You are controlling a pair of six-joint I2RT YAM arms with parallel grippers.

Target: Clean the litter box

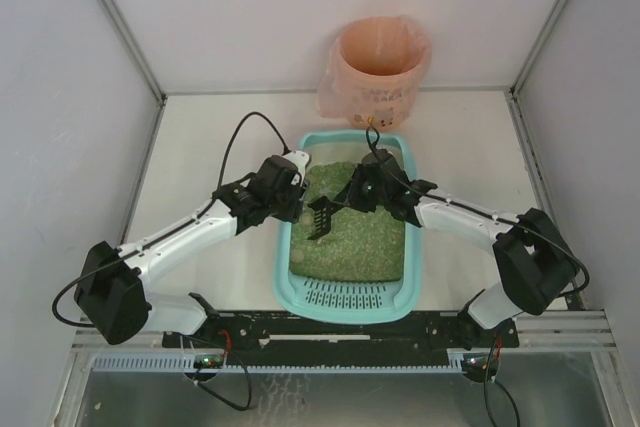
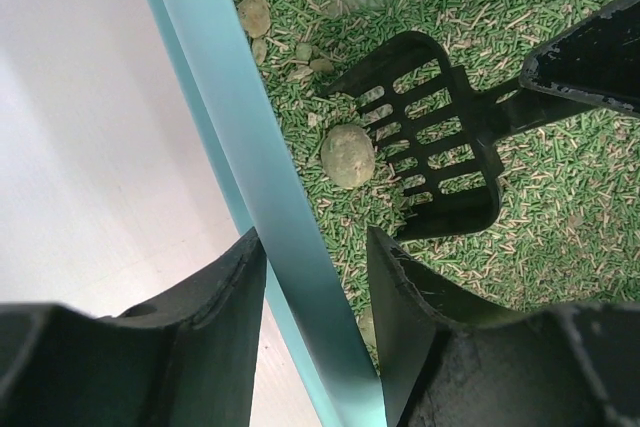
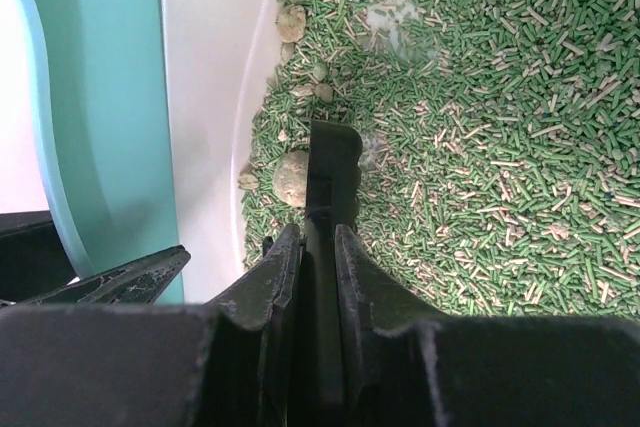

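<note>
Right jaws pinch scoop [image 2: 430,137], angled down; left jaws straddle litter box [image 2: 228,97] rim

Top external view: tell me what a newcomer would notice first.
The light-teal litter box of green pellets sits mid-table, both arms converging on it. The right gripper clamps a black slotted scoop beside a round clump near the left wall, while the left gripper straddles that rim. A pink-bagged bin stands just beyond the far end.
</note>
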